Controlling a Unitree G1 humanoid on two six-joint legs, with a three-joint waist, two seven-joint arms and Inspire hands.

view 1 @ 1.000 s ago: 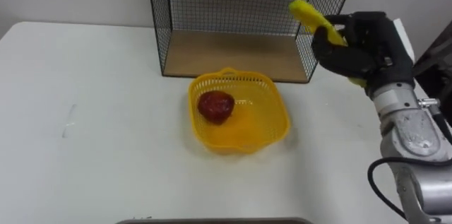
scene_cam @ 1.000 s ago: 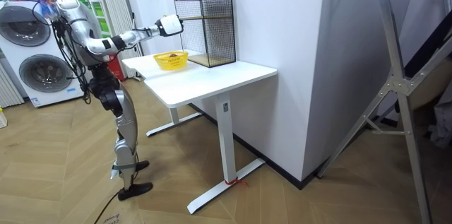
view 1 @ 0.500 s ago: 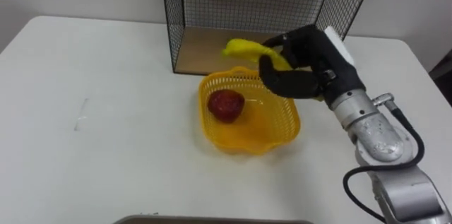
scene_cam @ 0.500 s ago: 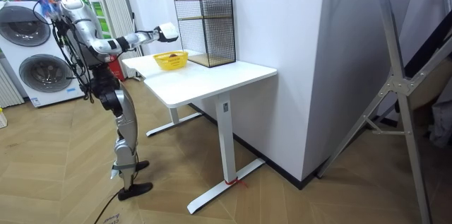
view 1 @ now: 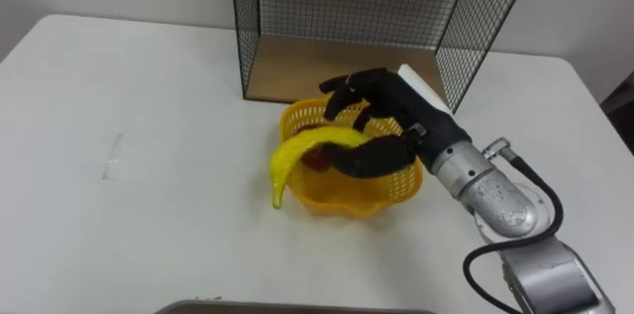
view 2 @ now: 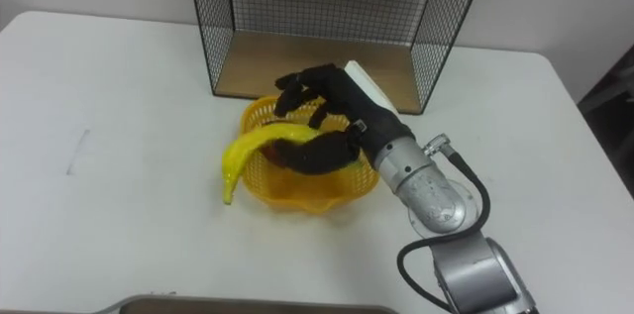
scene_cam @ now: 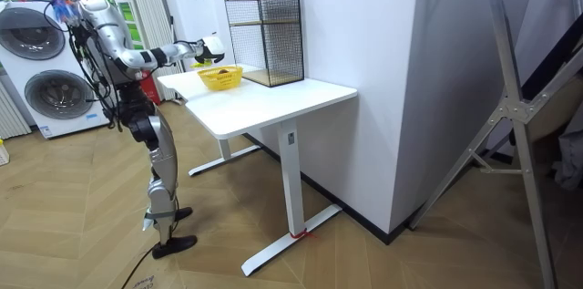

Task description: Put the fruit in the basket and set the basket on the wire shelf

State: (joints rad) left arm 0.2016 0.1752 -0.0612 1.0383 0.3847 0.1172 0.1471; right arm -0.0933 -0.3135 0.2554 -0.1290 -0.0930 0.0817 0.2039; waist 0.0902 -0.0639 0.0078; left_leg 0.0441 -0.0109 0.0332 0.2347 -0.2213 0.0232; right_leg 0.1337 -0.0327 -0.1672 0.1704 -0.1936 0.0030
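One white surface carries everything you are working with. In the room view your robot stands on the wood floor at the end of it on the room view's left, with two washing machines behind it, and reaches its right arm out over the top.

The wire shelf stands upright at the far edge, a little right of the middle. It has a wooden board at its base and another higher up.

The yellow basket sits on the surface just in front of the shelf's base. Its far rim is close to the board, and it is well away from the near edge and the left edge.

Your right hand comes in from the right edge and hangs over the basket, palm facing left. Its fingers are raised clear above the banana and the thumb lies across it, so the banana is being let go.

The banana is in the air above the basket's left rim. Its thick end is inside the hand, and its other end droops past the rim, over the bare surface toward the left edge.

The red fruit lies in the basket, mostly hidden beneath the banana and the thumb.

A faint grey smear marks the surface toward the left edge.
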